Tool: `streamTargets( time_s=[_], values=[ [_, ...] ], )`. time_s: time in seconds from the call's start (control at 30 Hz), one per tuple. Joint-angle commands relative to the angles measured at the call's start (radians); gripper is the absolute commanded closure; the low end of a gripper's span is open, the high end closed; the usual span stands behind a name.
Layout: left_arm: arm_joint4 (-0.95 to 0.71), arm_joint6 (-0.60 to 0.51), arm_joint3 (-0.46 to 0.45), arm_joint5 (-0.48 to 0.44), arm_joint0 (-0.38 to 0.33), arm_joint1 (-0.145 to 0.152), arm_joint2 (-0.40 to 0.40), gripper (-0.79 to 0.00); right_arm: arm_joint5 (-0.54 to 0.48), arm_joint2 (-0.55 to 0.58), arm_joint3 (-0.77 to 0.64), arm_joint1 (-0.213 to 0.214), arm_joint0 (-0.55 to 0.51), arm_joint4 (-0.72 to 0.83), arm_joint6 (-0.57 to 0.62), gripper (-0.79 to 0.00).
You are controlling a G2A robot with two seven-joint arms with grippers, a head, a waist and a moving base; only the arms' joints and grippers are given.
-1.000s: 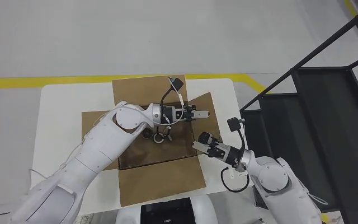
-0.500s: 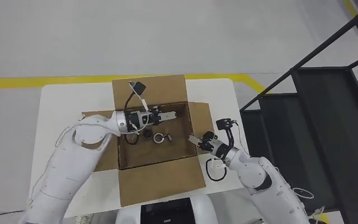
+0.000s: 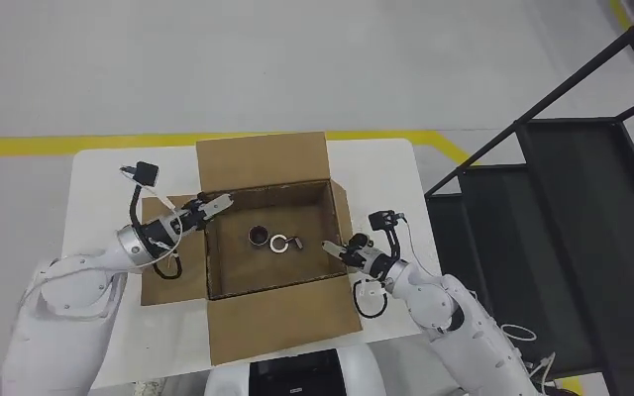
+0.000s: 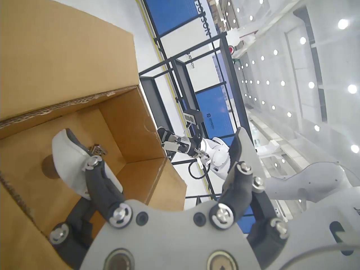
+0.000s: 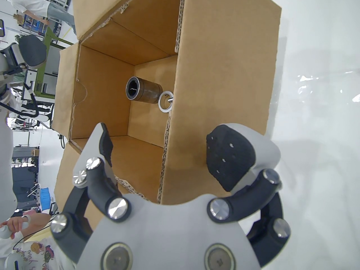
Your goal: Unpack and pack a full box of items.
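Cardboard box, dark cylinder inside, left claw and right claw spread

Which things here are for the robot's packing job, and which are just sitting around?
For the job: cardboard box, dark metal tube, silver ring, left gripper, right gripper.

Just around: white table, black stairs, yellow floor line.
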Motion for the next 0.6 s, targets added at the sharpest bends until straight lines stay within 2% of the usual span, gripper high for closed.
streamTargets(
  time_s=[0.0,0.1,0.27,0.43,0.57],
  values=[
    [0.002,0.031,-0.017,0.0,0.039,0.004,-0.047,-0.785,-0.015,0.011,-0.04,0.002,-0.002,-0.02,-0.017,-0.785],
    [0.021,0.086,-0.036,0.001,0.088,0.007,-0.103,-0.785,-0.045,0.022,-0.115,0.005,-0.006,-0.053,-0.024,-0.785],
    [0.037,0.18,-0.055,0.008,0.166,0.008,-0.177,-0.785,-0.081,-0.035,-0.194,0.004,0.039,-0.104,0.06,-0.785],
    [0.072,0.272,-0.073,0.018,0.244,0.007,-0.241,-0.785,-0.081,-0.202,-0.148,-0.016,0.176,-0.211,0.155,-0.785],
    [0.073,0.277,-0.074,0.019,0.249,0.007,-0.245,-0.785,-0.037,-0.367,-0.058,-0.047,0.308,-0.358,0.193,-0.785]
  ],
)
